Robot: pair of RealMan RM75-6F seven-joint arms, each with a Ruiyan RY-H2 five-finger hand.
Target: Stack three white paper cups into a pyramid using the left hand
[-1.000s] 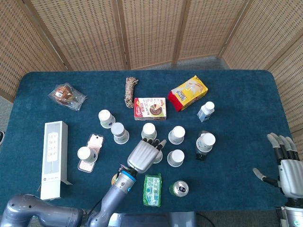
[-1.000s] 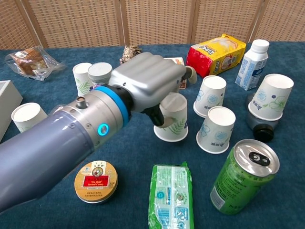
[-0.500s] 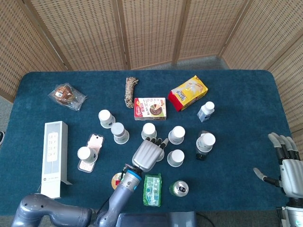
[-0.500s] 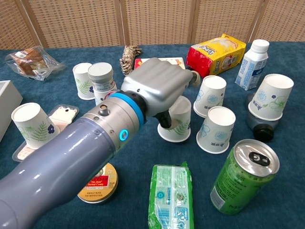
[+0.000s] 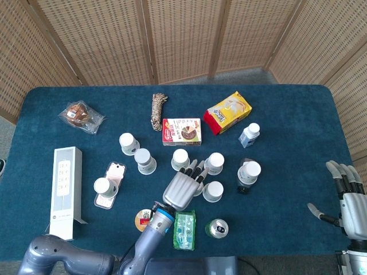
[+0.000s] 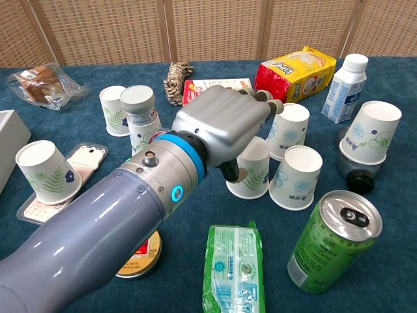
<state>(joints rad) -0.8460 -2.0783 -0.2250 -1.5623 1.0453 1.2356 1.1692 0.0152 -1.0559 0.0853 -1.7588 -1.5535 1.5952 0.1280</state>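
My left hand (image 6: 225, 120) lies over a white paper cup (image 6: 253, 173) standing mouth down; its thumb is at the cup's side and the hand is opening. In the head view the left hand (image 5: 183, 189) hides most of this cup. Two more upturned white cups stand just to its right: one (image 6: 296, 176) touching or nearly touching it, another (image 6: 290, 130) behind. In the head view these are the near cup (image 5: 213, 191) and the far cup (image 5: 215, 162). A further cup (image 5: 180, 158) stands beyond the fingertips. My right hand (image 5: 347, 197) hangs open at the table's right edge.
A green can (image 6: 332, 238), a green packet (image 6: 234, 267) and a round tin (image 6: 140, 251) lie in front. A cup (image 6: 374, 134) sits on a dark object at right, beside a small bottle (image 6: 345, 78). More cups (image 6: 45, 171) and a white box (image 5: 64, 192) stand left.
My left hand has slid to the right with the cup, bringing it up beside the two cups on the right. The right hand has hardly moved.
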